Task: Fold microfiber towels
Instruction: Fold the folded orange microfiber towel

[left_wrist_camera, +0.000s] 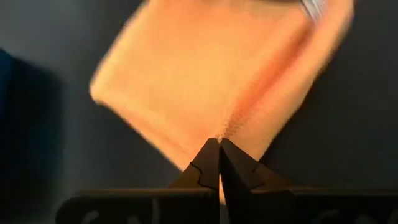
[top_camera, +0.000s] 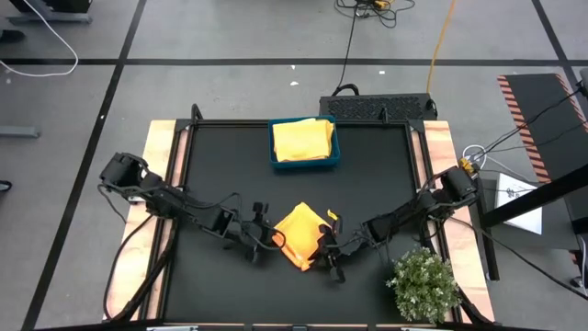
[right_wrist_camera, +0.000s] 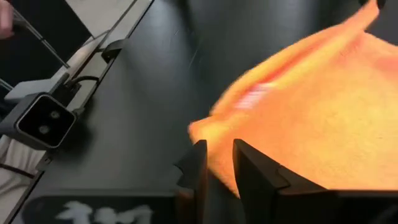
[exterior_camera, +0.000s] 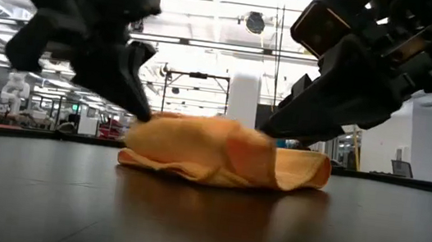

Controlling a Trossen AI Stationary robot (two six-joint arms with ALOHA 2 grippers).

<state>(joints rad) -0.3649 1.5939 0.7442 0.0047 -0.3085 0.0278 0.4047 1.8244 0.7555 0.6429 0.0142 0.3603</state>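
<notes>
1. Orange cloth, the towel (top_camera: 299, 235) being worked, lies folded on the black table (top_camera: 220, 165) near its middle, between the two arms
2. The left gripper (left_wrist_camera: 219, 144) sits at the towel's left edge with its jaws pressed together on a pinch of the fabric, probably to keep the fold from sliding
3. The right gripper (right_wrist_camera: 217, 163) is at the opposite edge; its jaws stand narrowly apart with cloth between and beside them, so a release looks to be under way
4. A yellow towel (top_camera: 303, 140) rests in the teal tray (top_camera: 273, 158) at the back, likely the spot for finished ones
5. A small plant (top_camera: 424, 285) stands at the front right corner, clear of the work
</notes>
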